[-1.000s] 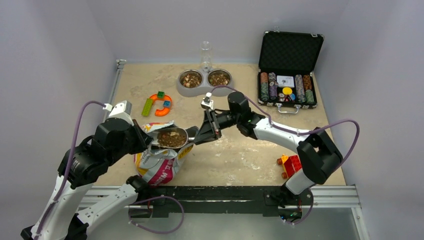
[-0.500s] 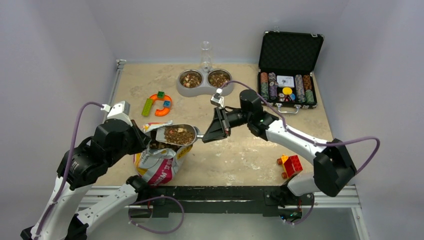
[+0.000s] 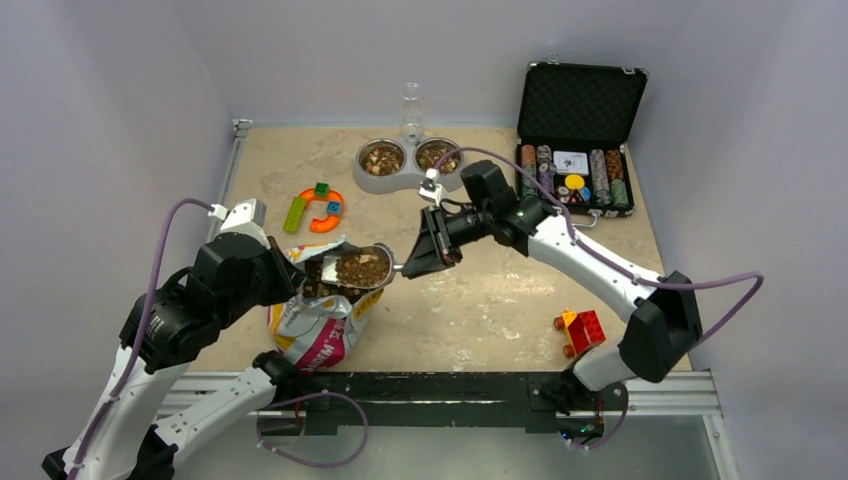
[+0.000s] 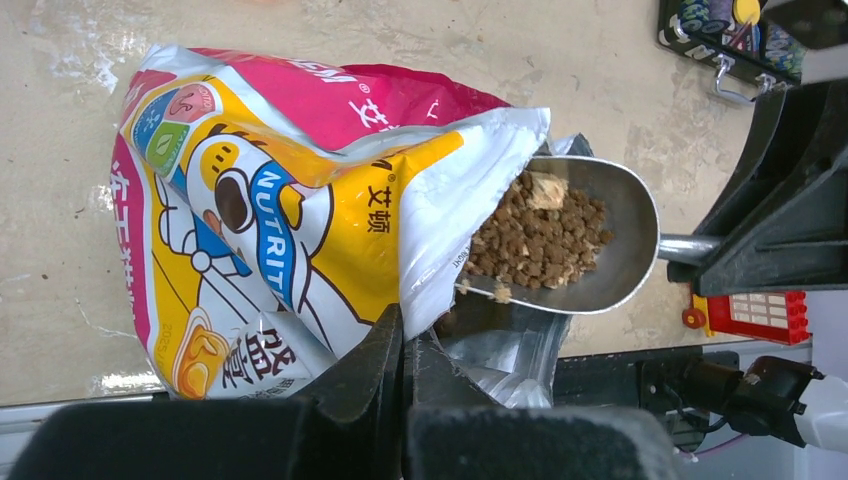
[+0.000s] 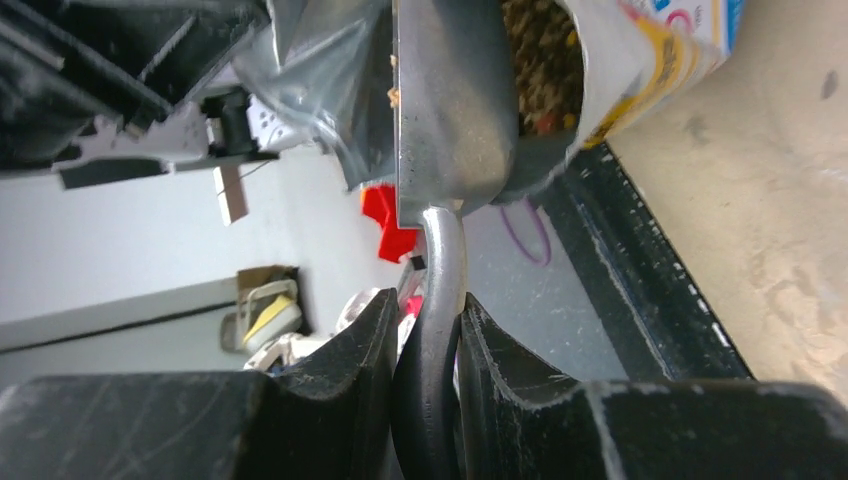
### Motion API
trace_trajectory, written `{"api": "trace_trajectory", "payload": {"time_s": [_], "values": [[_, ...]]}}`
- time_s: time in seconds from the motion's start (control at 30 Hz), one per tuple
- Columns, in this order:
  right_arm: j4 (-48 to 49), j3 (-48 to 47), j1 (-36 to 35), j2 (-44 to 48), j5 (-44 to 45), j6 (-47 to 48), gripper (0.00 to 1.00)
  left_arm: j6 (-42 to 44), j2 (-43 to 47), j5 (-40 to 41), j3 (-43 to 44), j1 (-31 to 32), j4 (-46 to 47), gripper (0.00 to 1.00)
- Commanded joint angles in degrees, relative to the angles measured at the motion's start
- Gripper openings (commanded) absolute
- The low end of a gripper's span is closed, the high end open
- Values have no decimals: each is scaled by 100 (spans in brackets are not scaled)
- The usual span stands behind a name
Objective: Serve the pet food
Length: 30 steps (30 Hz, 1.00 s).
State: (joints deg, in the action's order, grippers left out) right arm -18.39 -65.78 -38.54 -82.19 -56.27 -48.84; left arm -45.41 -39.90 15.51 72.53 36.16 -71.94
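Swinging toward the far side of the desk (image 3: 480, 300), the right arm's wrist now sits nearer the double bowl (image 3: 410, 182) than it did half a second ago. The scoop (image 3: 362, 270) it carries has barely shifted and hangs at the mouth of the bag (image 3: 318, 332). A second ago the scoop lay lower, over the opening. It has since come up and out a little to the right, and its heap looks no smaller. I read this as the filling still going on and the carry to the bowl yet to start. Both cups there already hold some kibble, so this would be a top-up.

The right claw (image 5: 427, 305) is pressed together on the scoop's thin handle, one finger on each side. The left claw (image 4: 405, 337) has not moved and pinches the bag's rim, keeping the mouth open.

The pet food (image 4: 535, 235) is piled in the scoop's hollow, with more visible inside the bag beside it. It consists of small dry matte pellets, brown and tan, with a few paler chunks.

The scoop is polished metal, a rounded shovel shape with a bent rod handle. The bag is glossy crinkled foil, printed white, pink and yellow, with a silvery lining, and its lip overlaps the scoop's near edge in the left wrist view. The desk top is mottled beige and scuffed
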Motion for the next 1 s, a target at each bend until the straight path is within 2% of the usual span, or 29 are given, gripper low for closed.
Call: {"api": "trace_trajectory", "payload": {"time_s": [0.0, 0.13, 0.27, 0.37, 0.47, 0.53, 0.63, 0.7, 0.77, 0.83, 0.97], "values": [[-2211, -1934, -206, -861, 1692, 1235, 0, 11, -19, -368, 91, 31, 246, 0], [-3982, -4009, -793, -1983, 3113, 2000, 0, -108, -127, -738, -14, 31, 551, 0], [-5312, -5513, -1379, -2946, 4563, 2602, 0, -236, -340, -1083, 19, 32, 738, 0], [-5657, -5483, -1649, -3170, 5440, 2946, 0, -317, -404, -1179, 42, 32, 760, 0], [-5062, -4701, -1890, -3062, 5745, 3277, 0, -373, -344, -1161, -31, 34, 765, 0], [-4880, -4640, -2052, -3234, 5444, 3367, 0, -425, -303, -1147, -130, 31, 807, 0], [-4761, -5068, -2262, -3529, 4124, 3354, 0, -492, -318, -1187, -194, 35, 859, 0], [-4302, -5030, -2285, -3425, 2933, 3198, 0, -504, -357, -1178, -170, 31, 857, 0], [-3570, -4730, -2232, -3102, 1968, 2945, 0, -511, -387, -1145, -124, 32, 842, 0], [-2856, -4325, -2092, -2688, 1366, 2585, 0, -525, -387, -1109, -93, 31, 818, 0], [-1365, -3120, -1418, -1826, 118, 1585, 0, -564, -325, -965, -64, 32, 709, 0]]}}
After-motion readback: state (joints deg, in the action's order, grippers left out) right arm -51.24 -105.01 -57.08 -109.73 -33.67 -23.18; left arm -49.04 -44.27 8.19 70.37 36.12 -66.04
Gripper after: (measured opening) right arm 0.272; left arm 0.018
